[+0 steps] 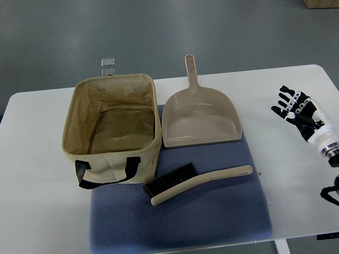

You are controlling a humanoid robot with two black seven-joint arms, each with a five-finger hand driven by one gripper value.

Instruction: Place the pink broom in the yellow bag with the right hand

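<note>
White rectangular table, rounded corners, grey floor beyond.

Blue-grey textured cloth mat: lies on the table's near middle, carrying the items below in part.

Pale yellow-beige fabric bag, box-shaped, open top, black strap handle on its near side: stands upright at the mat's left rear corner, partly on the mat and partly on bare table. Interior holds nothing visible but its own lining and a zip seam.

Beige-pink plastic dustpan with long handle pointing away: lies flat just right of the bag, its front lip on the mat's far edge.

Beige-pink hand broom, long curved plastic handle, black bristles at the left end: lies on the mat, in front of the dustpan and just right of the bag's near corner, outside the bag, untouched.

Right hand, black-and-white jointed fingers: at the table's right edge, well apart from the broom, fingers spread and loosely extended, holding nothing.

Small metal clip-like fitting: behind the bag at the table's far edge
</note>
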